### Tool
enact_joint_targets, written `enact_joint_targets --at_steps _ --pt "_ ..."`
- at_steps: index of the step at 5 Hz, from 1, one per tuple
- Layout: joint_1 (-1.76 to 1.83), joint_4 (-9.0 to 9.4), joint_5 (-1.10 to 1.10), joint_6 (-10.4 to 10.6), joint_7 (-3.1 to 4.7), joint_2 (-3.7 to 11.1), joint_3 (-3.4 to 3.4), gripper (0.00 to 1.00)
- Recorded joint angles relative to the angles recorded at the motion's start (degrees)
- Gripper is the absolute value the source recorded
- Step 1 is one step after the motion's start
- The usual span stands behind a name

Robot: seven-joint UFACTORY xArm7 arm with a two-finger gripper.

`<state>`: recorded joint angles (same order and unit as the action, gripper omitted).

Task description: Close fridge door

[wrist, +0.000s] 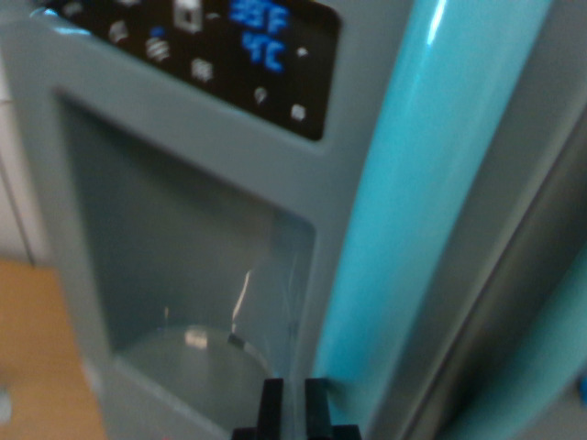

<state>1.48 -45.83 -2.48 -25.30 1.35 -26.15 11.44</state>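
Against the fridge door [183, 247], pincer [293, 408] nearly pressed together, pinching nothing.
Handle [413, 202] beside it; whether the door is shut cannot be told.

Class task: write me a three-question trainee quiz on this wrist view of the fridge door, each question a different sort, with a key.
1. True or false: the black control panel shows blue digits.
2. The glossy turquoise vertical handle lies to which side of the grey dispenser recess in the wrist view? A left B right
3. Fill in: the black gripper sits at the picture's ____ edge.

Key: 1 true; 2 B; 3 bottom.
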Motion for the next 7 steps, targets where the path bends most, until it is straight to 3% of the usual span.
enact_joint_targets --at_steps 1,2,3,4,5,6,7 --pt "0.00 -1.01 0.00 2.54 0.00 2.53 -1.12 1.00" --pt "0.00 -1.01 0.00 2.54 0.00 2.53 -1.12 1.00" --pt "0.00 -3.78 0.00 5.30 0.00 6.10 -1.27 1.00" --pt "0.00 -3.78 0.00 5.30 0.00 6.10 -1.27 1.00" --pt "0.00 -5.50 0.00 5.72 0.00 8.29 -1.56 1.00" --pt "0.00 -5.50 0.00 5.72 0.00 8.29 -1.56 1.00" --pt "0.00 -5.84 0.00 5.72 0.00 8.81 -2.32 1.00"
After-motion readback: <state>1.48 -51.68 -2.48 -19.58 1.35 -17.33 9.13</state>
